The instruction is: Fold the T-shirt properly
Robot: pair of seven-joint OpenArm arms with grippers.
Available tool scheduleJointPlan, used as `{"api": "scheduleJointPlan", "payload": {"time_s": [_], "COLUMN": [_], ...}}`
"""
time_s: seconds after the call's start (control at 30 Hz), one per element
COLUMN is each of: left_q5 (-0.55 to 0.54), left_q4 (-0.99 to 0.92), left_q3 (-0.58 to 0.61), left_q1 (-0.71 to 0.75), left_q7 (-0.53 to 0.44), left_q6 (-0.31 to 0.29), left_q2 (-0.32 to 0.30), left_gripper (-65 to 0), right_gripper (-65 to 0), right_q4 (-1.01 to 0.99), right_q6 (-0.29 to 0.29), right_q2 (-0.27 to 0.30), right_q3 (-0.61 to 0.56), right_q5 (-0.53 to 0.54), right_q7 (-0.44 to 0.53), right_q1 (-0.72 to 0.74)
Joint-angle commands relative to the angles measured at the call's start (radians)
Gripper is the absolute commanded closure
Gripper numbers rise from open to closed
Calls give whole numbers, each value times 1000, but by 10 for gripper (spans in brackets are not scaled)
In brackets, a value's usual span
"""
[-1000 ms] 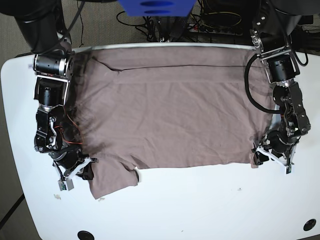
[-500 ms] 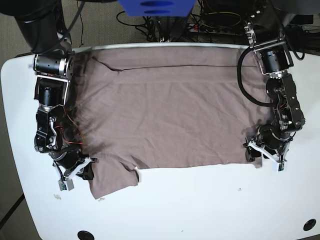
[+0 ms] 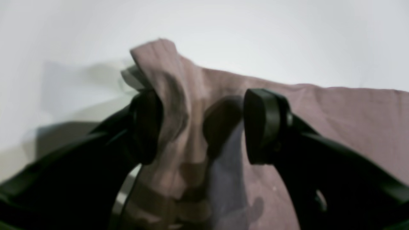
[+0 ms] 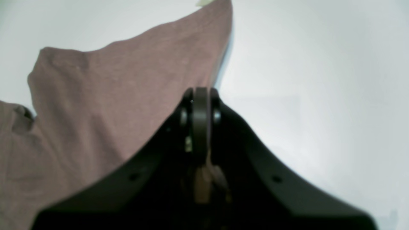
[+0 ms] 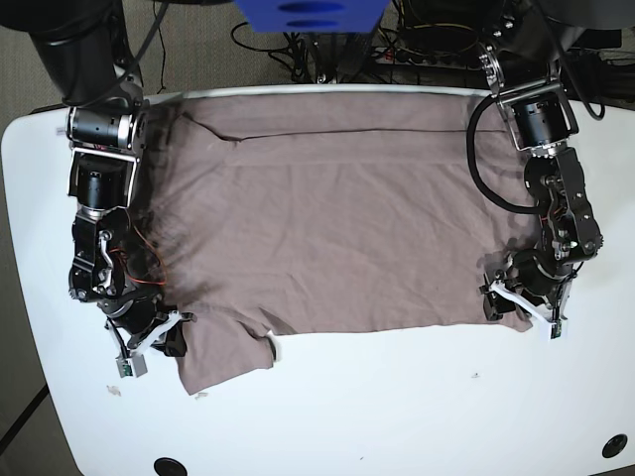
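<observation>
1. On the white table (image 5: 327,416) the T-shirt (image 5: 327,228) lies spread flat, its long axis running across the table between the two arms, one sleeve poking toward the near edge.
2. At the shirt's corner on the base view's right, the left gripper (image 3: 198,127) stands with its jaws wide, a raised ridge of cloth between the pads but not yet pinched.
3. At the opposite near corner, the right gripper (image 4: 200,105) is clamped tight, a scrap of fabric apparently caught in its jaws.
4. Each arm is nearest its own corner; the left one looks ready to close.
5. Compared with a second ago, the left arm has slid inward over the shirt's edge; the right one is unchanged.
</observation>
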Motion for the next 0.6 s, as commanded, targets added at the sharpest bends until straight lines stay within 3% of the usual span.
{"api": "scheduleJointPlan", "payload": {"time_s": [0.0, 0.27, 0.57], "left_q5": [-33, -123, -103], "left_q4": [10, -17, -77], "left_q3": [-8, -47, -44], "left_q1": [-28, -42, -48], "left_q7": [-15, 17, 5], "left_q6": [-8, -58, -62], "left_q2": [-19, -37, -43], "left_gripper": [-383, -392, -418], "right_gripper": [0, 0, 0], "right_q4": [13, 8, 13], "right_q6": [2, 0, 4], "right_q2": [9, 9, 7], "right_q3": [0, -2, -3], "right_q5": [-8, -11, -11], "right_q7": [-19, -22, -24], "right_q1": [15, 15, 11]}}
